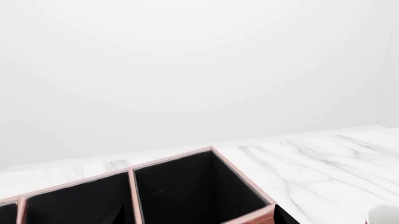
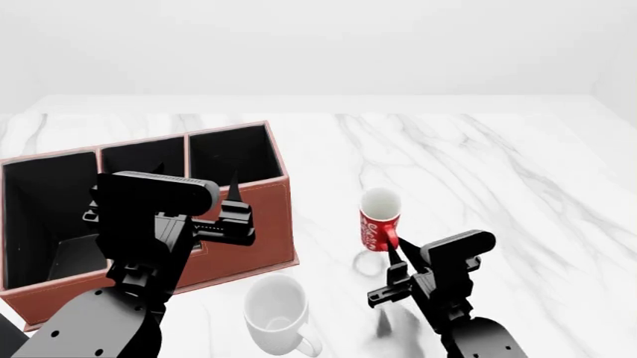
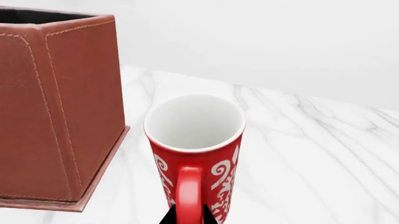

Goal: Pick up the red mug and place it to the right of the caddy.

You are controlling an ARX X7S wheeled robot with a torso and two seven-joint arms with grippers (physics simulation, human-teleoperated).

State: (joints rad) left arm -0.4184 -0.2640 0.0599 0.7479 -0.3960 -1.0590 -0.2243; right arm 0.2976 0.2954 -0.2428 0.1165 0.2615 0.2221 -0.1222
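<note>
Red with white swirls, the red mug hung upright just above the table just right of the caddy, handle facing the right gripper, whose fingertips held the handle, the left gripper farther off.

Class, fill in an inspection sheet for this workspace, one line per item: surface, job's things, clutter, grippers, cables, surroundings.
Surface: white marble-look tabletop with grey veins.
Job's things: small red mug with white swirls upright, apart from and to the right of the reddish-brown leather-look caddy with black-lined compartments; handle toward the robot.
Clutter: larger plain white mug in front of the caddy.
Grippers: right gripper holding the red mug's handle just above the table, fingers either side. Left gripper over the caddy, state unclear.
Cables: nothing seen.
Surroundings: plain white wall.
</note>
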